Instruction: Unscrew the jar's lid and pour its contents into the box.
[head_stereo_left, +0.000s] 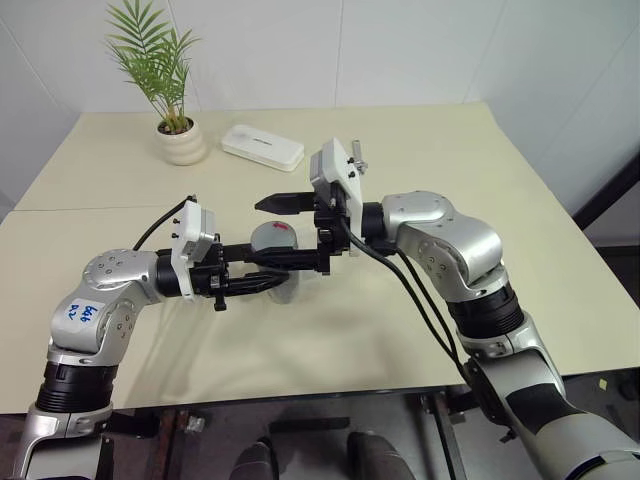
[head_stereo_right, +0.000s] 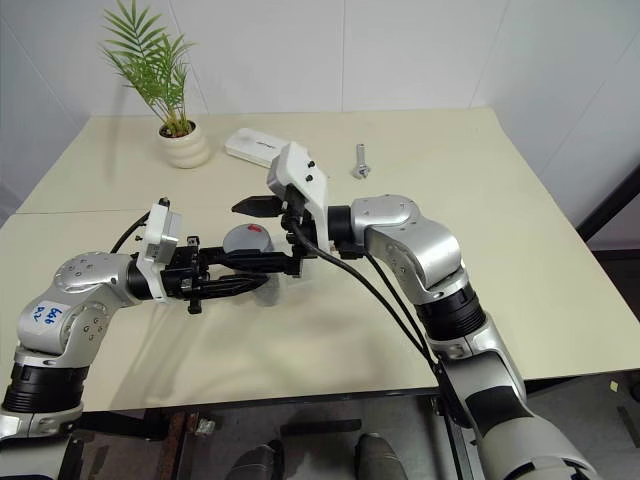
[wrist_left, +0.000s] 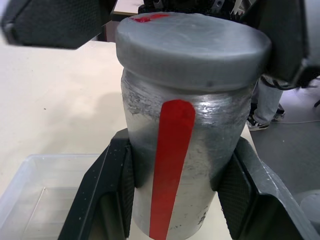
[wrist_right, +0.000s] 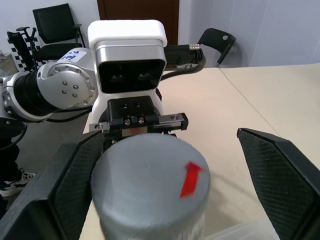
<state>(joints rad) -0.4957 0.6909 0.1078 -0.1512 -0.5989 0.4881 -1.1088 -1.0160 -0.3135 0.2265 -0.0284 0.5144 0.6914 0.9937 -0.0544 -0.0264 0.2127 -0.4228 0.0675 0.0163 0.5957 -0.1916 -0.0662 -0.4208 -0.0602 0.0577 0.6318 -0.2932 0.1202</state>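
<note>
jar (wrist_left: 185, 165) base cut off, box (wrist_left: 35, 200) partly hidden

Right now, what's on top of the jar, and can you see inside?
The grey lid caps the jar, held by the left gripper. The contents are hidden.

The big cream table (head_stereo_right: 560, 270) has a plant pot (head_stereo_right: 184, 146), a flat white case (head_stereo_right: 252, 146), a metal bolt (head_stereo_right: 361, 160) and a clear box (wrist_left: 45, 195) lying on it.
</note>
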